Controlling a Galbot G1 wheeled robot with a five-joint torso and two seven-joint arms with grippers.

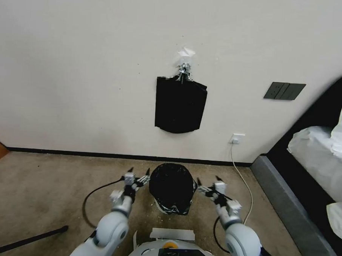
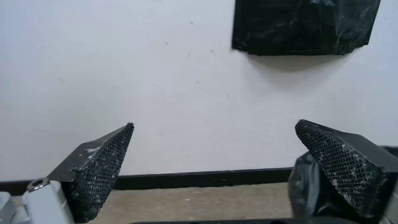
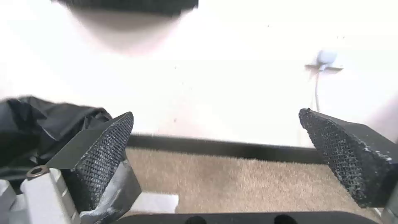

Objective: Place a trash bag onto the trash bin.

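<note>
Trash bag (image 1: pixel 172 184) draped over trash bin (image 1: pixel 166 209) on carpet near wall, left end effector (image 1: pixel 139 174) and right end effector (image 1: pixel 207 182) flanking it on either side, both spread wide, gripping nothing; bag bundle (image 1: pixel 180 105) hanging on wall beyond.

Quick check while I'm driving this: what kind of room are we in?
Most likely a bedroom. A bed with white bedding stands at the right, the floor is carpet, and a switch panel sits on the plain wall above a socket.
</note>
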